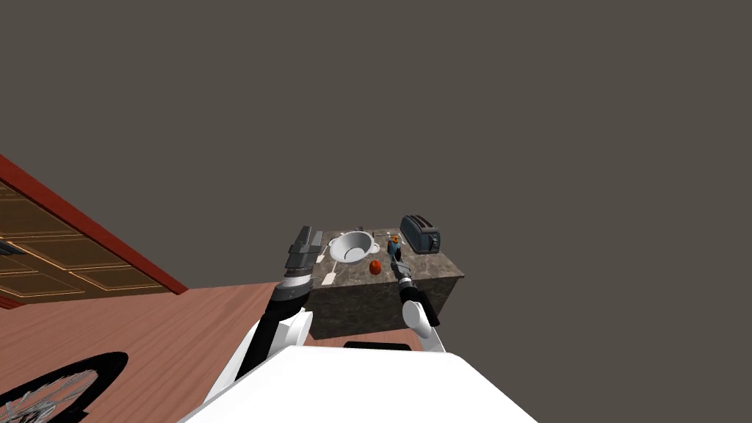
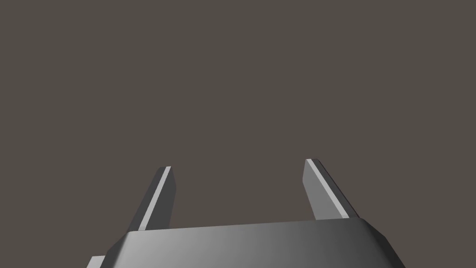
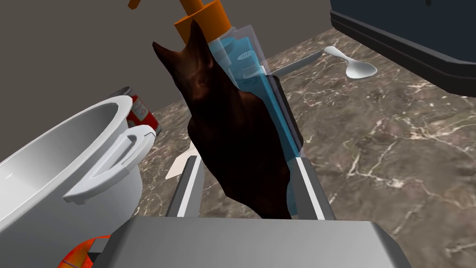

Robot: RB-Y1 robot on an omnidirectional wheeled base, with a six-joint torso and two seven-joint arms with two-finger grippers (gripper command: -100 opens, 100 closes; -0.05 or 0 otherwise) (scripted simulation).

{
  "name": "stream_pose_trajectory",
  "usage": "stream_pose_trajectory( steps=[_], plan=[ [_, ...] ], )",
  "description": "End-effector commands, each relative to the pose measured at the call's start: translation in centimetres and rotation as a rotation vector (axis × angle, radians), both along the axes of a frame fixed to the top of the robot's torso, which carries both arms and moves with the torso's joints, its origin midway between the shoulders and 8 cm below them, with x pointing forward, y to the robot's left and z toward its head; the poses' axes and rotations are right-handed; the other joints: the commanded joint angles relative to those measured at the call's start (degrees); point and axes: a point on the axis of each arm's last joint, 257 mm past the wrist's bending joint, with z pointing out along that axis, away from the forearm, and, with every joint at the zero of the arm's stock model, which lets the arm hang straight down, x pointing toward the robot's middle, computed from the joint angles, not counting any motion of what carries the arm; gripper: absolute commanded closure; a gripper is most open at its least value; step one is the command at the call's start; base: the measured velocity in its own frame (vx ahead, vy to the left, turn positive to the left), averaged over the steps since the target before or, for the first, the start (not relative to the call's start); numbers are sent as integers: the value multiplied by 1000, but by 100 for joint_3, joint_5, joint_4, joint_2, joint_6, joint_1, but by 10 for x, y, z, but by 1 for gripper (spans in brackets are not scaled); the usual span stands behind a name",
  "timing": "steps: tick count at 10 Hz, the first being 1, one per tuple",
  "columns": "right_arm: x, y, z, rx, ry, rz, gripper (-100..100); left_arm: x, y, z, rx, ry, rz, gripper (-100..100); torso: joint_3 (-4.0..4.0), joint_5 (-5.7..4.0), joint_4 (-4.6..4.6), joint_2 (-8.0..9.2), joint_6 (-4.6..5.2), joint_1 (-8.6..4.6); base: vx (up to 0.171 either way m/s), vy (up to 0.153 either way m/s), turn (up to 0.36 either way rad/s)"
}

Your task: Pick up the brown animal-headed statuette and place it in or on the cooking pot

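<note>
The dark brown statuette [image 3: 232, 139], with pointed ears, stands between my right gripper's fingers on the marble counter [image 3: 395, 153]. My right gripper [image 3: 246, 160] is shut on it, its blades pressing both sides. The white cooking pot [image 3: 56, 153] with a loop handle stands close beside the statuette. In the head view the pot [image 1: 352, 246] is in the middle of the counter, with the right gripper [image 1: 395, 253] just to its right. My left gripper [image 1: 307, 233] hovers open at the counter's left edge, its fingers [image 2: 160, 195] wide apart with nothing between them.
A blue spray bottle with an orange top [image 3: 244, 60] stands right behind the statuette. A spoon [image 3: 353, 67] and a dark toaster [image 1: 420, 233] lie beyond it. A red can [image 3: 139, 111] is behind the pot, and a tomato [image 1: 375, 267] sits near the front edge.
</note>
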Motion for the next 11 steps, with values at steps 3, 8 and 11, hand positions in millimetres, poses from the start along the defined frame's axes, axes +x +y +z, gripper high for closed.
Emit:
stream_pose_trajectory(
  steps=[3, 8, 11],
  plan=[
    [-9, 14, -2, 2, -1, 24, 100, 0, 0, 0, 0, 0, 0, 0, 0, -1, -2, 2, 2, -8, 4, -25, -112],
    [5, -9, 0, -169, -22, 69, 100, 0, 0, 0, 0, 0, 0, 0, 17, 0, -2, 40, -1, 7, -77, 12, 54],
    [30, -31, 13, -277, -50, 78, 100, 0, 0, 0, 0, 0, 0, 0, 42, 1, 5, 84, 0, 4, -213, 3, 82]
  ],
)
